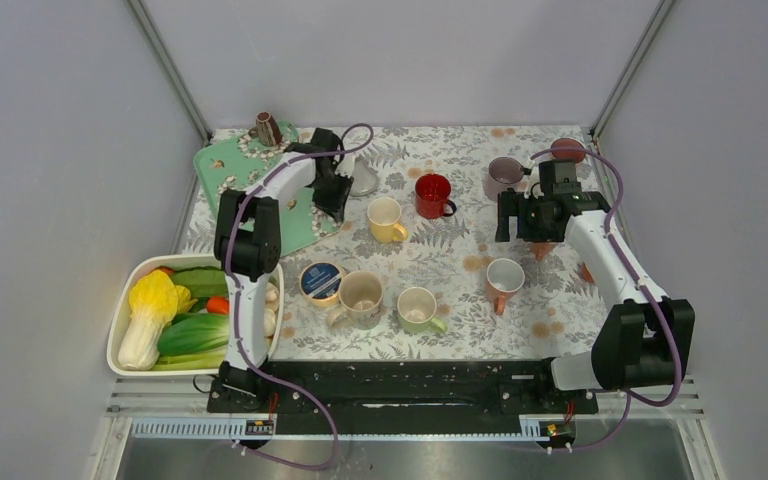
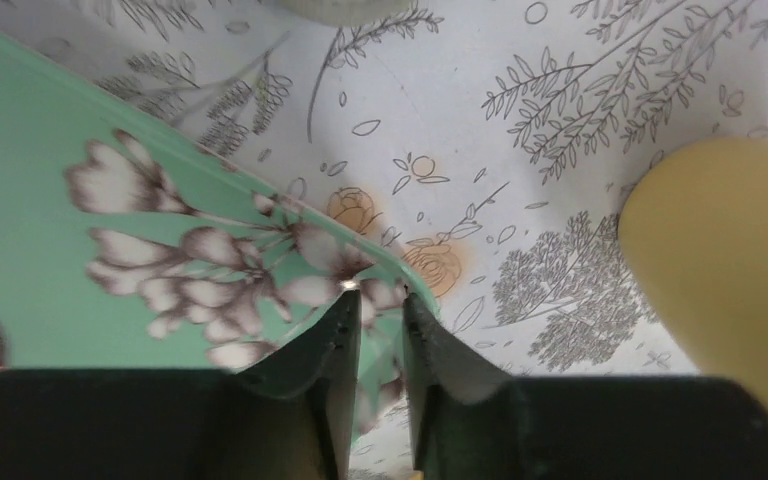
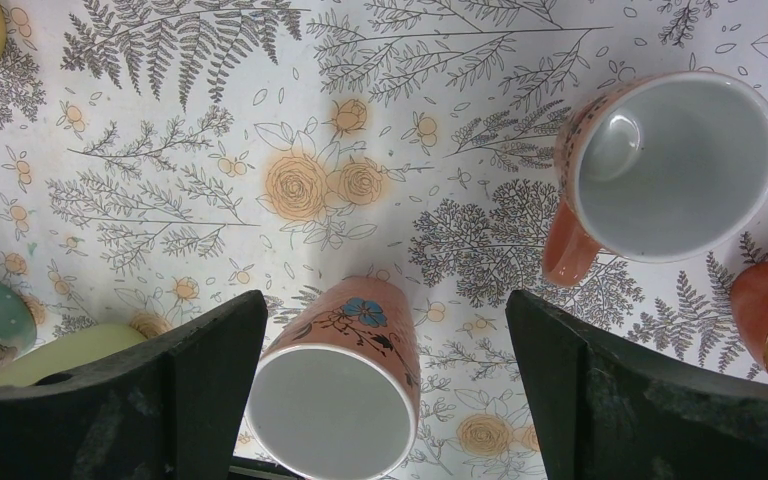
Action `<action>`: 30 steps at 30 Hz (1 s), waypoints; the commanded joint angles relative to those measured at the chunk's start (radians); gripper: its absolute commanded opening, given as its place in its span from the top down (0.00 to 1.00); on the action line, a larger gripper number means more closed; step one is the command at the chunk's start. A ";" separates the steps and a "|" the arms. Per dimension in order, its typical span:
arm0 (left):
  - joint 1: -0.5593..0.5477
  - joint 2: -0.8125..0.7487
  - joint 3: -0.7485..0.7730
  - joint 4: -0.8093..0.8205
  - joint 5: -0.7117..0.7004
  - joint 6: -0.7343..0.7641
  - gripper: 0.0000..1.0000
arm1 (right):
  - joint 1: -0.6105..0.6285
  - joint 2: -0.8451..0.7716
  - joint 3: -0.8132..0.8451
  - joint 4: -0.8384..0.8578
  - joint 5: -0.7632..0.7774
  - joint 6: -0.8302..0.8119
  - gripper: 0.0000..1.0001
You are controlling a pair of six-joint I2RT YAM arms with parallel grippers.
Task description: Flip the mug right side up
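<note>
Salmon mug (image 3: 340, 390) with blue flower, tablecloth (image 3: 210, 150) of grey ferns and orange roses, mint floral tray (image 2: 40, 230)

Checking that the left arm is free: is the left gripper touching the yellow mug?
Apart. In the left wrist view, bare tablecloth shows plainly between the left gripper and the yellow mug.

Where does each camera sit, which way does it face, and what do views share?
Top external: above and behind the bases, looking down on the table; left arm, right arm show.
Left wrist: looks down at the green tray edge; left gripper nearly shut.
Right wrist: looks down at a floral mug between the open right gripper.
Shared: yellow mug, top and left wrist.
</note>
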 commanded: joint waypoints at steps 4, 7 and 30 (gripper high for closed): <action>0.116 -0.053 0.283 -0.033 0.014 0.296 0.48 | 0.017 -0.028 -0.001 0.008 -0.016 -0.013 0.01; 0.158 -0.038 0.315 0.050 -0.146 0.444 0.36 | 0.021 -0.022 -0.001 0.008 -0.009 -0.013 0.01; 0.275 0.304 0.516 0.637 -0.205 1.137 0.01 | 0.056 0.111 0.039 -0.052 0.101 -0.047 0.00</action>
